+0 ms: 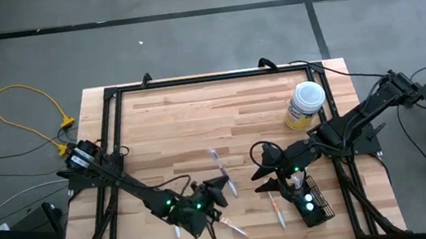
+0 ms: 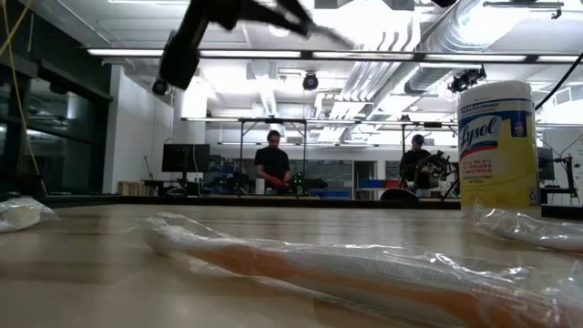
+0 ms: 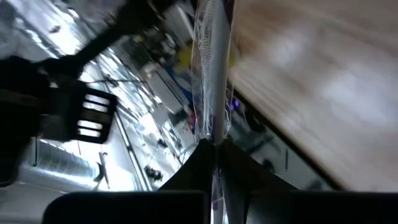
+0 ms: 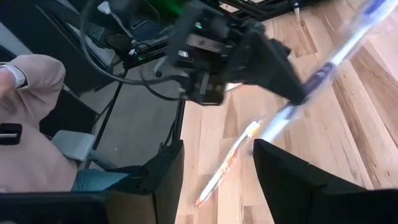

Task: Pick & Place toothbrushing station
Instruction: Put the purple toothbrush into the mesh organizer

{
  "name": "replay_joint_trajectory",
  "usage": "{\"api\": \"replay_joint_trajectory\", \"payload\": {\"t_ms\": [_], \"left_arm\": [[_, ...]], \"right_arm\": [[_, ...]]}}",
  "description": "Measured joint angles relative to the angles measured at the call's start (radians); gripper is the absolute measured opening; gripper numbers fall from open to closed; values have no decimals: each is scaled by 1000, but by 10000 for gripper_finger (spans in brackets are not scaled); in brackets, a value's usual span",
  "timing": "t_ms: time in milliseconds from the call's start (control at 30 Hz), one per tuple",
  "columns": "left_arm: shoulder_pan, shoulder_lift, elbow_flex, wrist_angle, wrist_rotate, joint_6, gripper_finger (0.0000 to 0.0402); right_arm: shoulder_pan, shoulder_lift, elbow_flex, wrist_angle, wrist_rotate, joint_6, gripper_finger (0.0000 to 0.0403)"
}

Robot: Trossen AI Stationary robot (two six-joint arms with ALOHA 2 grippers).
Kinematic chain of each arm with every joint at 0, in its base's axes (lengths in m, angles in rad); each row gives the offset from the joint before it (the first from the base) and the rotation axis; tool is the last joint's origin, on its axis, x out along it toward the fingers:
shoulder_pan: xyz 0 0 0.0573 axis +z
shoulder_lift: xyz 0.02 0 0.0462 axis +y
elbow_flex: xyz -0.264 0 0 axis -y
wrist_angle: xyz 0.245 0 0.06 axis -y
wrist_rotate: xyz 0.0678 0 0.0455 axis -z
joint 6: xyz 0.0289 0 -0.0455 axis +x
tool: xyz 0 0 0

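Observation:
My left gripper (image 1: 224, 187) hovers over the table's near middle, shut on a toothbrush in a clear wrapper (image 1: 218, 168); the right wrist view shows that toothbrush (image 4: 339, 46) as a blue and white streak. My right gripper (image 1: 263, 177) stands open just right of it, its fingers (image 4: 168, 174) bare. The toothbrushing station, a black wire basket (image 1: 317, 205), rests on the table under my right arm near the front right, with white items in it. Other wrapped toothbrushes (image 1: 277, 208) (image 1: 232, 226) lie flat on the wood. My left gripper pinches the wrapped toothbrush between its two fingers near its middle, through the clear wrapper. The fingers come roughly level from the table's left and lie across it. The toothbrush is lifted clear of the table, both ends sticking out beyond the fingertips.
A yellow canister with a white lid (image 1: 304, 106) stands at the far right. An orange wrapped toothbrush (image 2: 364, 273) lies close to the low camera. A person's sleeve (image 4: 28, 124) shows beyond the table's front side. Bare wood spreads across the far left.

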Motion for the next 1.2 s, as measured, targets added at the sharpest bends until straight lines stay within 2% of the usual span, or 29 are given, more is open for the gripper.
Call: {"api": "replay_joint_trajectory", "payload": {"t_ms": [167, 267, 467, 633, 800, 1200], "left_arm": [[-33, 0, 0, 140, 101, 32, 4], [-52, 0, 0, 237, 219, 124, 4], [-53, 0, 0, 438, 387, 314, 4], [-25, 0, 1, 488, 532, 392, 4], [6, 3, 1, 491, 674, 406, 4], [46, 6, 0, 518, 773, 460, 4]], "right_arm": [[0, 0, 0, 1, -2, -4, 184], [0, 0, 0, 1, -3, -2, 184], [0, 0, 0, 21, -48, 22, 184], [0, 0, 0, 41, -78, 27, 184], [0, 0, 0, 63, -125, 31, 184], [-1, 42, -2, 140, -162, 46, 184]]}}
